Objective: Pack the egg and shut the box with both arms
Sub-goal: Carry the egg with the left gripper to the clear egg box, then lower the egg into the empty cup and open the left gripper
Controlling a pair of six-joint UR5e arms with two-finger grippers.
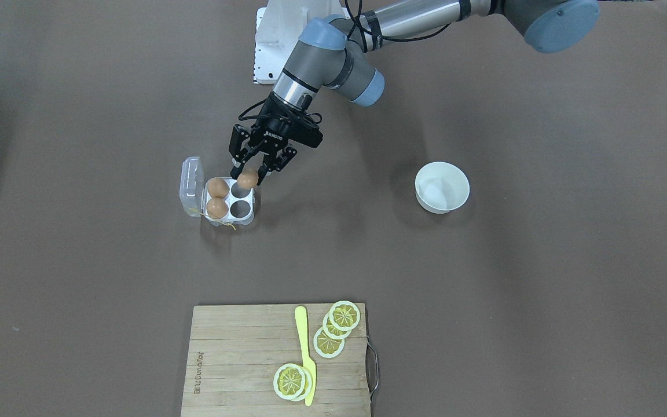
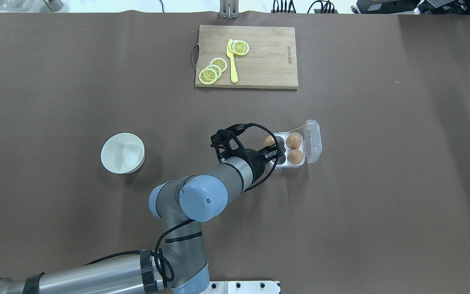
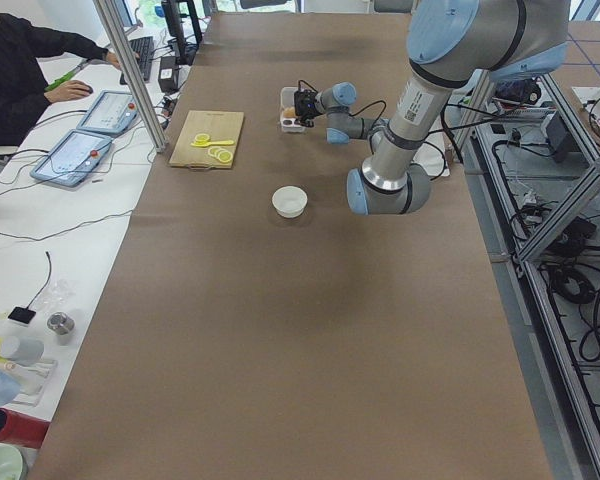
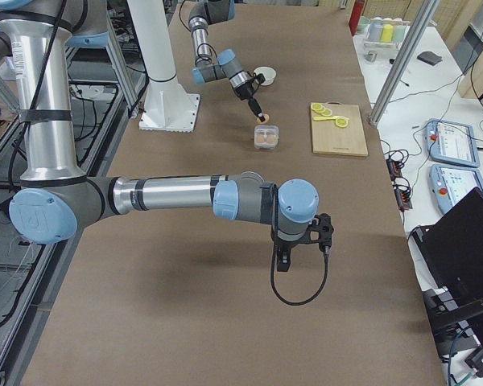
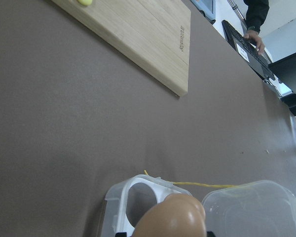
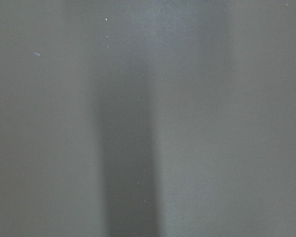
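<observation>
The clear box (image 1: 228,197) stands open on the brown table, its lid (image 1: 192,184) folded out to the side. Two tan eggs (image 1: 217,187) (image 1: 216,207) sit in the cells next to the lid. My left gripper (image 1: 248,174) is shut on a third egg (image 1: 248,178) and holds it just above the free cell on the robot's side. The overhead view shows the same egg (image 2: 269,141) and the lid (image 2: 313,141). In the left wrist view the egg (image 5: 172,217) hangs over an empty cell. My right gripper (image 4: 294,241) hovers over bare table, far from the box; it is open.
A white bowl (image 1: 442,186) stands on the table to the robot's left of the box. A wooden cutting board (image 1: 241,359) with lemon slices (image 1: 344,315) and a yellow knife (image 1: 305,353) lies at the far edge. Yellow string (image 5: 202,185) trails from the box.
</observation>
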